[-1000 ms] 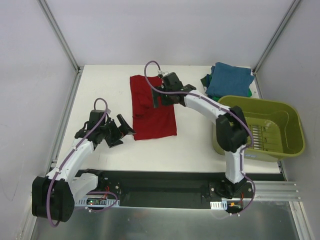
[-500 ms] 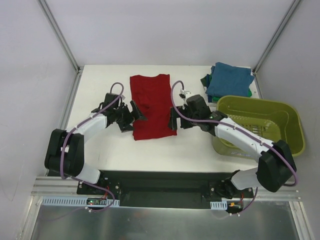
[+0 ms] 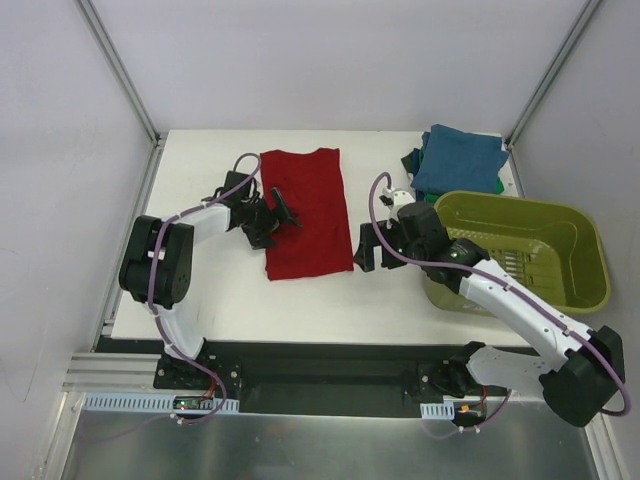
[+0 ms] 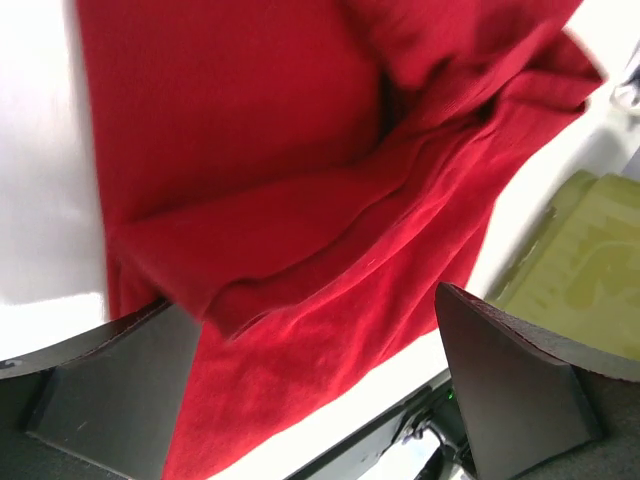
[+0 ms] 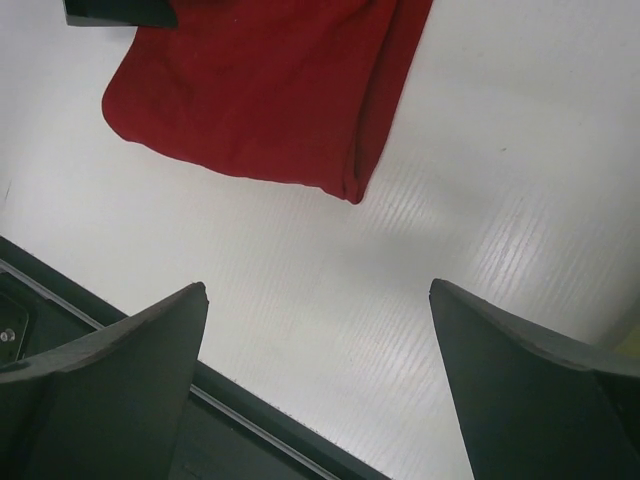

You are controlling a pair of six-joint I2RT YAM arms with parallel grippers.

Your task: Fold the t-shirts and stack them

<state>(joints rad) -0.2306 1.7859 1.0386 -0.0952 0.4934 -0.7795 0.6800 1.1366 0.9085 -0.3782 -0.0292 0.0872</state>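
The dark red cloth t-shirt [image 3: 305,215] lies flat on the white counter [image 3: 200,290], already folded lengthwise into a long narrow strip. I judge that this shape is why both arms sit at its two long sides. The next fold would bring one short end over the other, and each side needs a pinch.

The left tool [image 3: 272,217] stands fully open and holds nothing. The strip's left edge runs between its fingers [image 4: 110,390], and a raised fold of the doubled cloth lies directly ahead of it, so a grip looks close at hand. The right tool [image 3: 372,246] is also spread wide and empty. The shirt's near right corner lies ahead of it and to its left, apart from both fingers [image 5: 100,360], with bare counter beneath the tool.

Beyond the right tool and to its right, a teal-blue folded cloth square [image 3: 458,158] rests on green folded cloth [image 3: 411,160]. This is the stack the red shirt will presumably join once it is folded.

The olive-green plastic basket [image 3: 565,232] sits just to the right of the right tool, with the arm crossing its near wall. Its slotted floor is in plain view, and no shirt can be seen inside it.
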